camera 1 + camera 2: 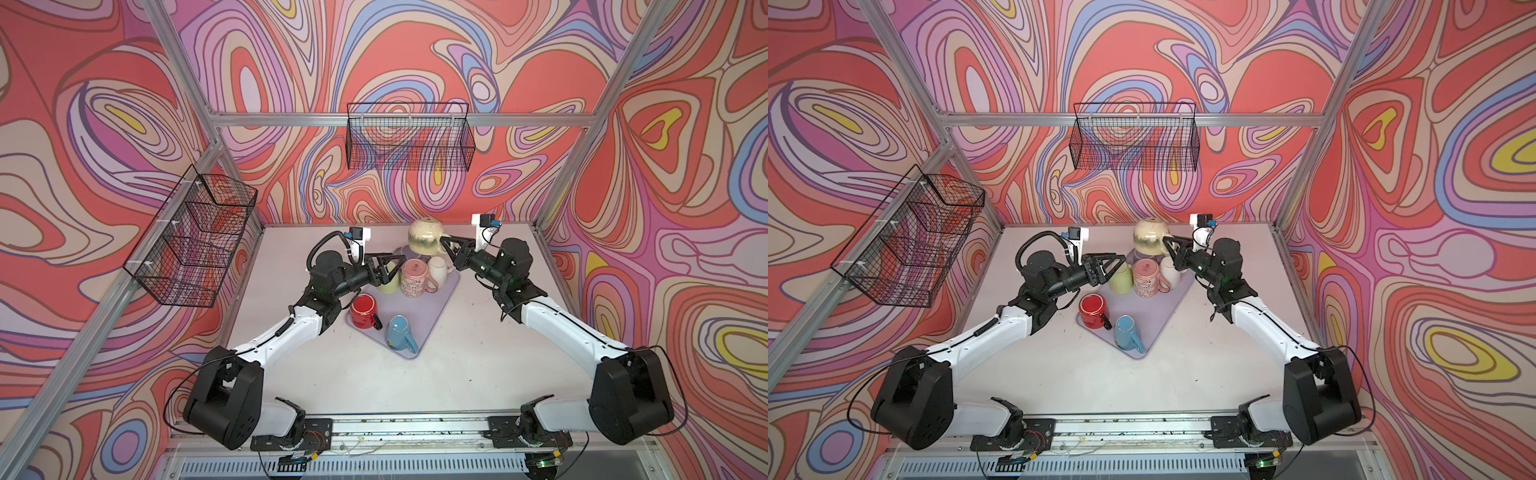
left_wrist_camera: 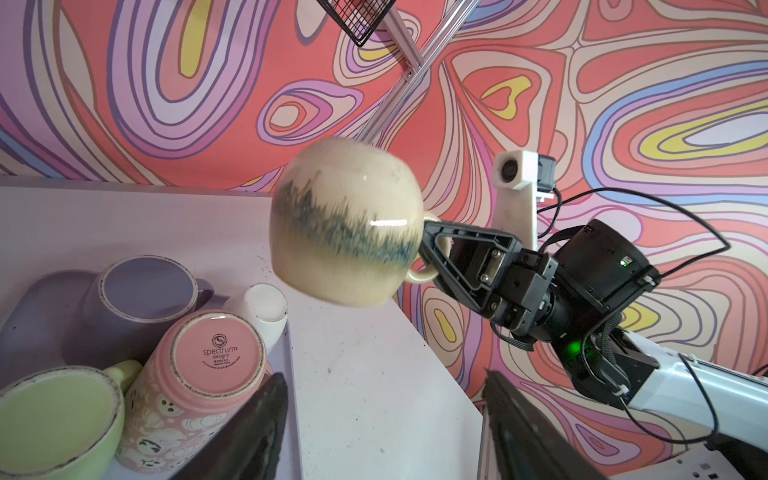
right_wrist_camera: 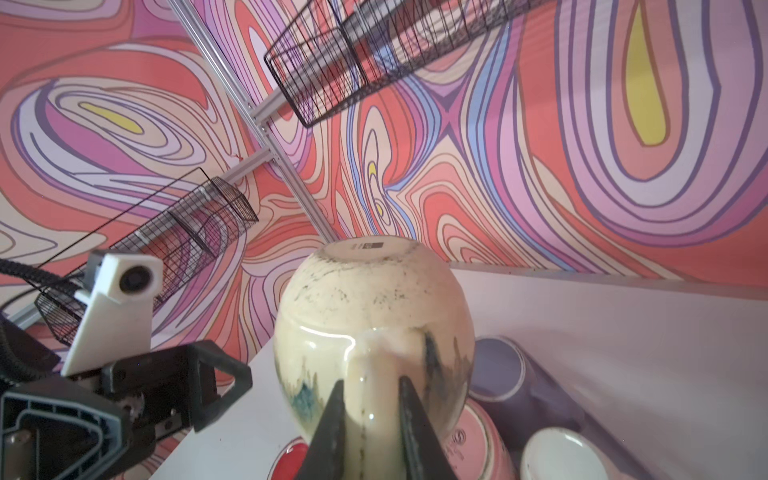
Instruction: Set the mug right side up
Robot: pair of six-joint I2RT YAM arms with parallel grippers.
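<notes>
A cream mug (image 1: 424,237) (image 1: 1150,237) with blue-green streaks hangs in the air above the far end of the lilac tray (image 1: 419,328), base up and mouth down. My right gripper (image 1: 445,243) (image 3: 370,382) is shut on its handle, as the left wrist view shows from the side on the cream mug (image 2: 345,224). My left gripper (image 1: 397,268) (image 2: 384,380) stands open and holds nothing, left of the cream mug and beside the pink mug (image 1: 413,276). The base of the cream mug (image 3: 374,324) carries a small label.
On the tray stand upside-down mugs: pink, white (image 1: 438,268), green (image 1: 388,284), red (image 1: 363,309); a blue one (image 1: 399,330) and a purple one (image 2: 145,286) lie on their sides. Wire baskets hang on the back wall (image 1: 409,137) and left wall (image 1: 195,241).
</notes>
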